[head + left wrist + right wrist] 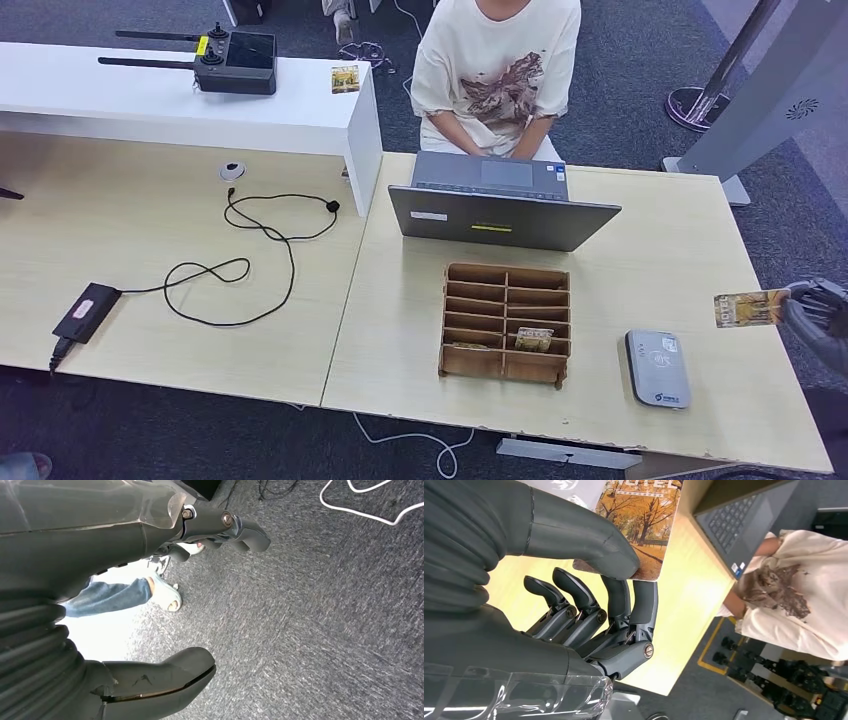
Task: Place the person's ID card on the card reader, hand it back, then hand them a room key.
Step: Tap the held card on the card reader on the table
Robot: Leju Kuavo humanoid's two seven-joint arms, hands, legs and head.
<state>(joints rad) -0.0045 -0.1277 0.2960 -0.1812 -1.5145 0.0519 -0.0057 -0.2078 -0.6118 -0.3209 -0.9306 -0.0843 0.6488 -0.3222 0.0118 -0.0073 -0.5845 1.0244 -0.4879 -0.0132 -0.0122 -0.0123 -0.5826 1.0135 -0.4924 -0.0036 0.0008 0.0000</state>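
card (750, 308): autumn-tree print | pinched in right hand (818, 305) | near card reader (659, 368)

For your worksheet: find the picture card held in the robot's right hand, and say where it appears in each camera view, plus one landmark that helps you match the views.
Head view: the card sits at the far right, above the table edge, pinched by the right hand.
Right wrist view: the card lies at top centre, under the thumb.
Left wrist view: not in it.
Shared landmark: the laptop, also.

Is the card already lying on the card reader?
No, in the head view the card is held in the right hand above the table, apart from the grey card reader.
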